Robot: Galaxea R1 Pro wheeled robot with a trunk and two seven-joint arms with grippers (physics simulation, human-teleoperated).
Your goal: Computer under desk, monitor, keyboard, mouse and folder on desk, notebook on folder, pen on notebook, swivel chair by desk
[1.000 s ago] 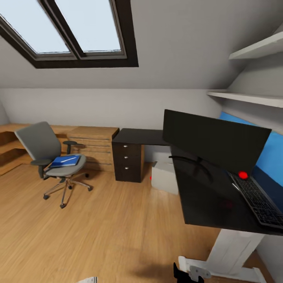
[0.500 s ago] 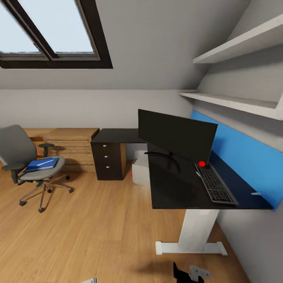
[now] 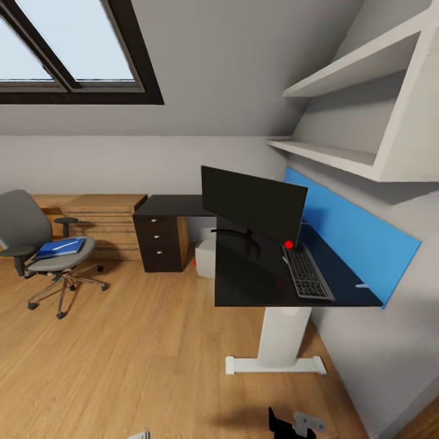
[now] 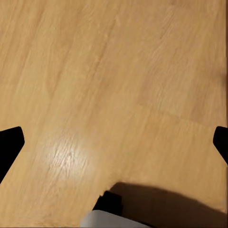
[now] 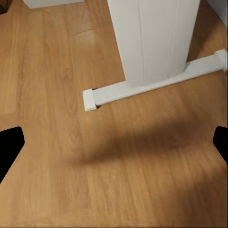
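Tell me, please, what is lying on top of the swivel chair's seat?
A blue folder lies on the swivel chair seat, with a thin white pen on it. Any notebook between them cannot be made out.

My left gripper [image 4: 114, 142] points straight down, and its two dark fingertips [image 4: 9, 145] sit at opposite edges of the left wrist view, spread wide with nothing between them. My right gripper [image 5: 114, 142] hangs the same way, its fingertips [image 5: 10, 145] equally far apart and empty. In the head view, a dark and grey part of my right arm [image 3: 292, 424] shows low down, close to my body.
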